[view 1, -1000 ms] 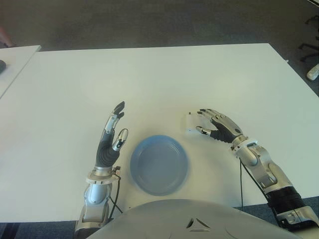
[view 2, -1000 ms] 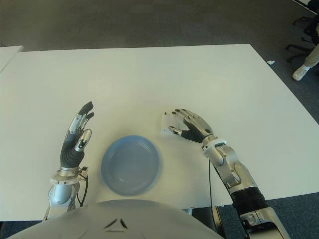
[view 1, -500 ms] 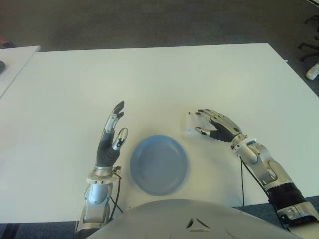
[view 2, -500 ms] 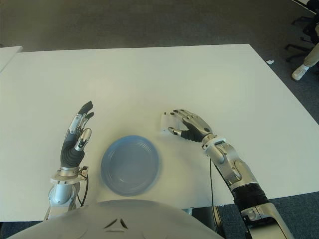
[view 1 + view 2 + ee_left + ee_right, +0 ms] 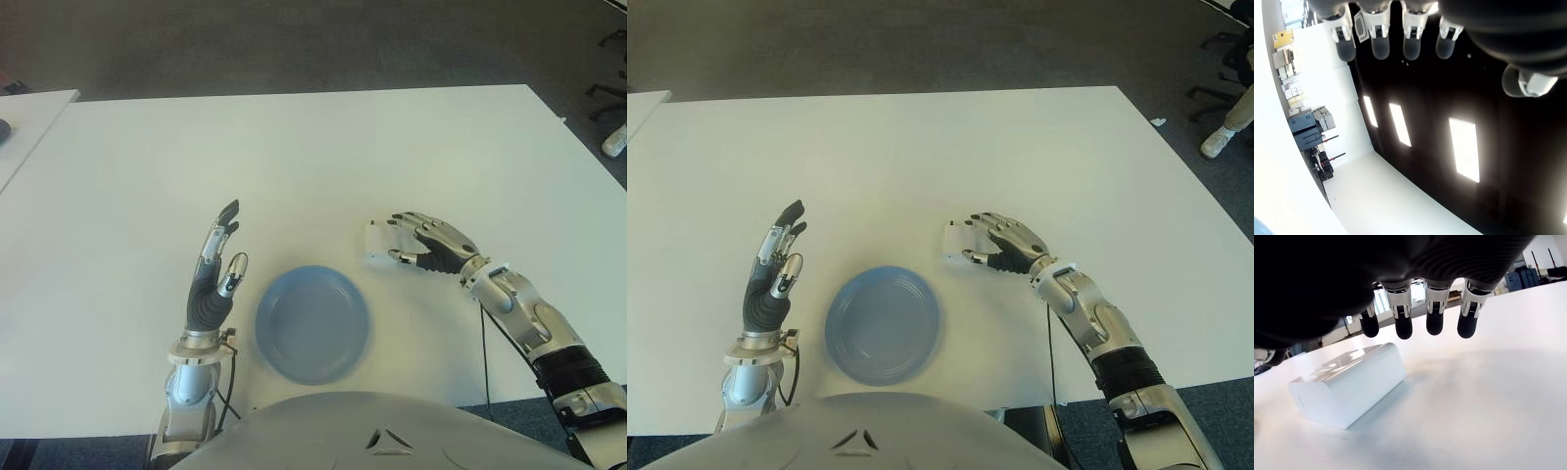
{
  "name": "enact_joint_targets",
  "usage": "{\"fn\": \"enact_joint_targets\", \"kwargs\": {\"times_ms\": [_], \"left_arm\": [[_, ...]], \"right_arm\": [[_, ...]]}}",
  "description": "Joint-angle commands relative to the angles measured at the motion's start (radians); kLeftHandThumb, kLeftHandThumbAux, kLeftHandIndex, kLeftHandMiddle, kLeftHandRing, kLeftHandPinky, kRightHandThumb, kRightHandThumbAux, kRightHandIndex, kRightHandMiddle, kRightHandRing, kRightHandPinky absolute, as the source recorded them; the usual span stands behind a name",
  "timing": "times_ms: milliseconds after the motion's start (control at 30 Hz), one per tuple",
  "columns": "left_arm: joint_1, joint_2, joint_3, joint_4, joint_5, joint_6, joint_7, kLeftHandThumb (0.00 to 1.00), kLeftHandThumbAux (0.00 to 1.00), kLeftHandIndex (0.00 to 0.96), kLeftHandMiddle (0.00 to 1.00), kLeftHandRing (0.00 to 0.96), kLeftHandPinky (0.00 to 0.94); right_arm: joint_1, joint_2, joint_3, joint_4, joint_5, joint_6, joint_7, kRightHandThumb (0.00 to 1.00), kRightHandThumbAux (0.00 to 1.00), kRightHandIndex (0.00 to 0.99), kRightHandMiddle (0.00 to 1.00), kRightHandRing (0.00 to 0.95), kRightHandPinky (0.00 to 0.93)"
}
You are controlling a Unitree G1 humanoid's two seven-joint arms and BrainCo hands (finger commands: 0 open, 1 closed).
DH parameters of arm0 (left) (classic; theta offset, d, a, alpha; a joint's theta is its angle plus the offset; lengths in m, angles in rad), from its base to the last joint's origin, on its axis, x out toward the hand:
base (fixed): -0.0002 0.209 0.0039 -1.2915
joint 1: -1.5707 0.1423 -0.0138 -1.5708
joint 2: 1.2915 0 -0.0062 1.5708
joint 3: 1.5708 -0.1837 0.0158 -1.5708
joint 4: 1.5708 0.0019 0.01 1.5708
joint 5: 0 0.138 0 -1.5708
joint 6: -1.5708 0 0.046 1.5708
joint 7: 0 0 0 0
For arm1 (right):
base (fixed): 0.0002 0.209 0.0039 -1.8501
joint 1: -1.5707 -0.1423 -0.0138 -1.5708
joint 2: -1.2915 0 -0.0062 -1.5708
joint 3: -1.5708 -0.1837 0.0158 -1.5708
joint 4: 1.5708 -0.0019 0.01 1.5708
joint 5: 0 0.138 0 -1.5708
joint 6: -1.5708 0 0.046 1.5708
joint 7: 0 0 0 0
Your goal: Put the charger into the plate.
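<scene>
Now | right hand (image 5: 1004, 247) spread over charger (image 5: 1347, 384), ungrasped | left hand (image 5: 216, 269) relaxed beside plate (image 5: 269, 348)

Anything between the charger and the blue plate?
No. In the left eye view only bare table separates the charger from the plate.

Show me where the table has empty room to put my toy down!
The table is bare across its whole far half, beyond both hands. The blue plate is empty too. It gets crowded near the robot: the left robot hand stands left of the plate, and the right robot hand, fingers open, hovers over the white charger.
</scene>
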Motion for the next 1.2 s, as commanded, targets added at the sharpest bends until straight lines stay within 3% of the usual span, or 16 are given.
{"fn": "enact_joint_targets", "kwargs": {"times_ms": [33, 767, 1200], "left_arm": [[0.006, -0.003, -0.001, 0.015, 0.007, -0.005, 0.011, 0.202, 0.217, 0.080, 0.053, 0.018, 0.009], [0.044, -0.026, -0.001, -0.037, 0.022, 0.018, 0.027, 0.185, 0.221, 0.087, 0.064, 0.031, 0.027], [0.069, -0.053, -0.014, -0.079, 0.038, 0.055, 0.034, 0.175, 0.230, 0.085, 0.071, 0.036, 0.031]], "right_arm": [[-0.014, -0.023, 0.015, 0.017, -0.024, -0.022, -0.002, 0.285, 0.125, 0.000, 0.000, 0.000, 0.000], [-0.024, -0.078, 0.027, 0.012, -0.041, -0.087, 0.017, 0.290, 0.097, 0.000, 0.000, 0.000, 0.000], [-0.025, -0.079, 0.057, 0.062, -0.080, -0.162, -0.069, 0.303, 0.093, 0.000, 0.000, 0.000, 0.000]]}}
